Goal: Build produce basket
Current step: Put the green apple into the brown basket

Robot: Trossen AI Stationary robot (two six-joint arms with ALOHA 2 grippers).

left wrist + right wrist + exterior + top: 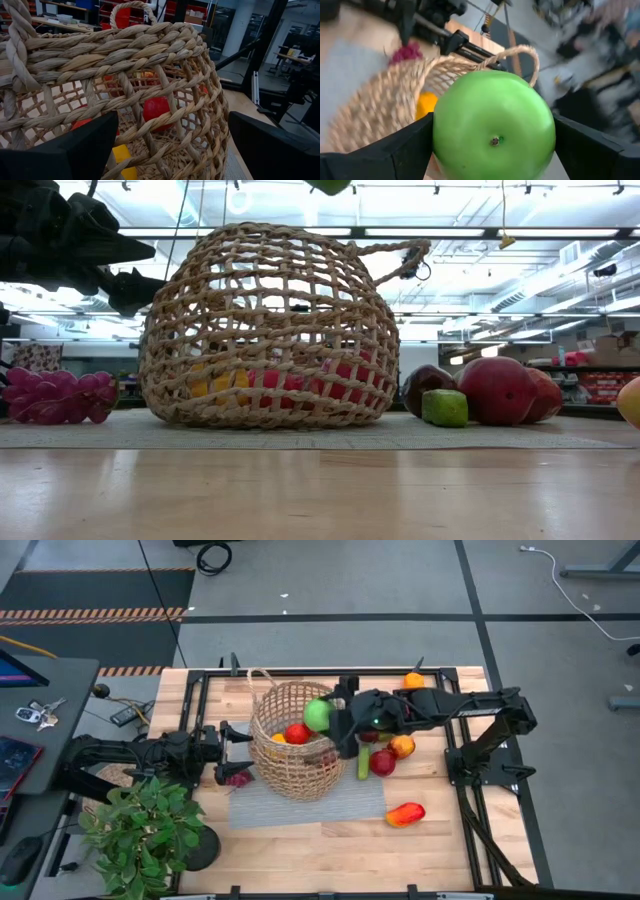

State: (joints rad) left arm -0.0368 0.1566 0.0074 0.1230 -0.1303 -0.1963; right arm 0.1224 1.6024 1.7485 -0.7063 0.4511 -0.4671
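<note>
The right fingers point(492, 150) are spread wide around a green apple point(494, 126), pinching it from both sides above the basket point(296, 740) rim. The left fingers point(175, 150) are spread, empty, right against the basket's woven wall. Red and yellow produce point(156, 108) lies inside; more fruit point(385, 761) sits on the worktop point(330, 850) beside it.

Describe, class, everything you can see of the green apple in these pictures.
The green apple is round, smooth and glossy bright green, like plastic, with a small dark dimple facing the wrist camera. The right gripper holds it between its dark fingers, one against each side. It hangs in the air over the right rim of the wicker basket, not yet inside, touching nothing but the fingers. From table height only its underside peeks in at the top edge.
</note>
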